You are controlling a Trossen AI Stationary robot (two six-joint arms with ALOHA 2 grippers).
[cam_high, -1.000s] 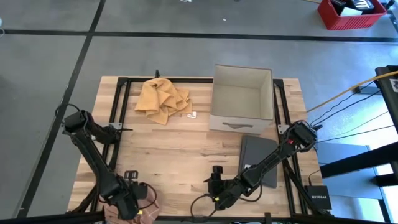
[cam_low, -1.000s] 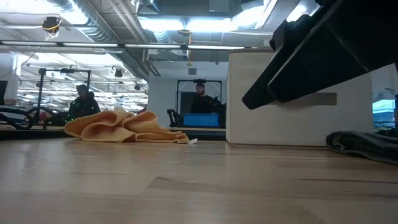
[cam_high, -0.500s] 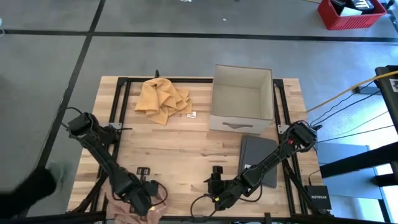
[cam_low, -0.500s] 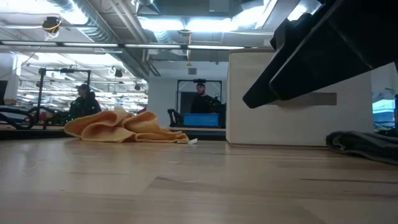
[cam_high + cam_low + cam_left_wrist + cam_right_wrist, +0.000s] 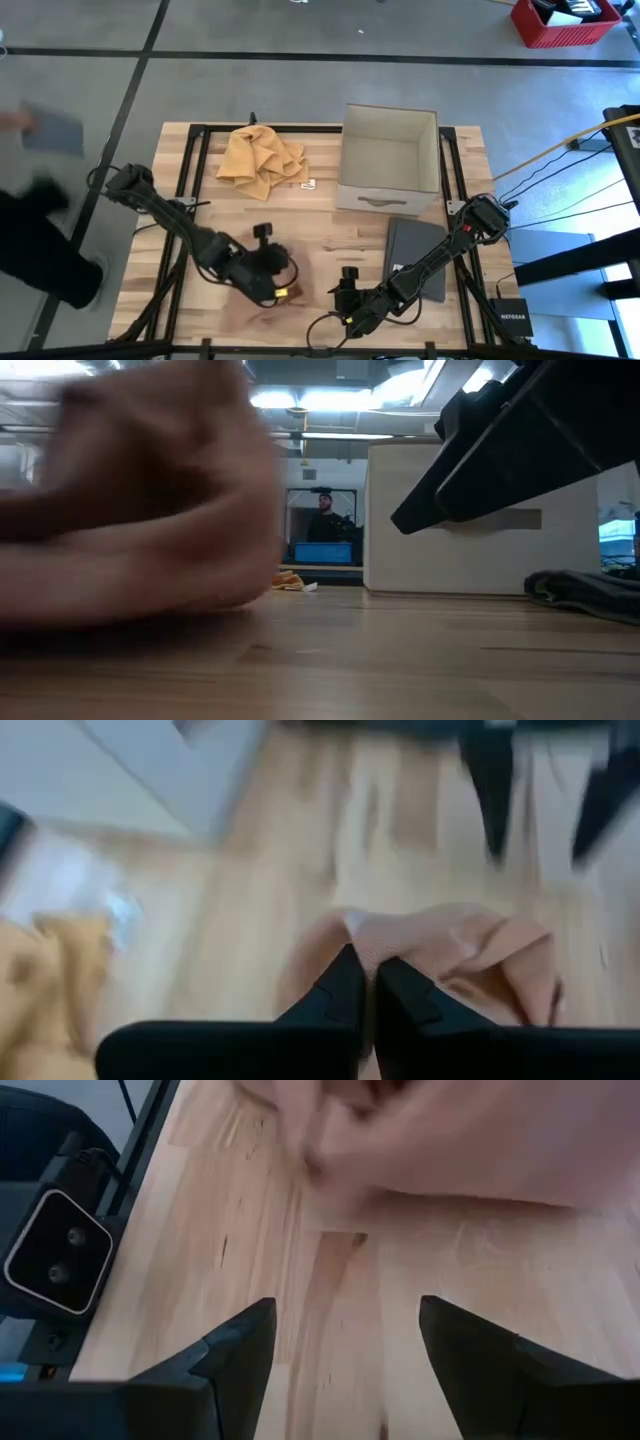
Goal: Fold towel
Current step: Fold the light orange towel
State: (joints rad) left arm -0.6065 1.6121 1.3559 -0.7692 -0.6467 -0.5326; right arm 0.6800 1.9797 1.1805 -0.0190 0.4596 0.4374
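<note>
Near the tabletop's front edge, centre: my left gripper (image 5: 277, 291) clamped on a pinkish towel (image 5: 480, 955), carrying it above the wood. Right gripper (image 5: 347, 300) just beside, fingers apart, empty. Orange cloth (image 5: 262, 158) and box (image 5: 390, 160) at rear edge. Step: fetching the towel; next I'd release and spread it flat

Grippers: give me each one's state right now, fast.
Left gripper: jaws shut on the pink towel, mid-table.
Right gripper: jaws open, holding nothing, low near the table's front edge.
</note>
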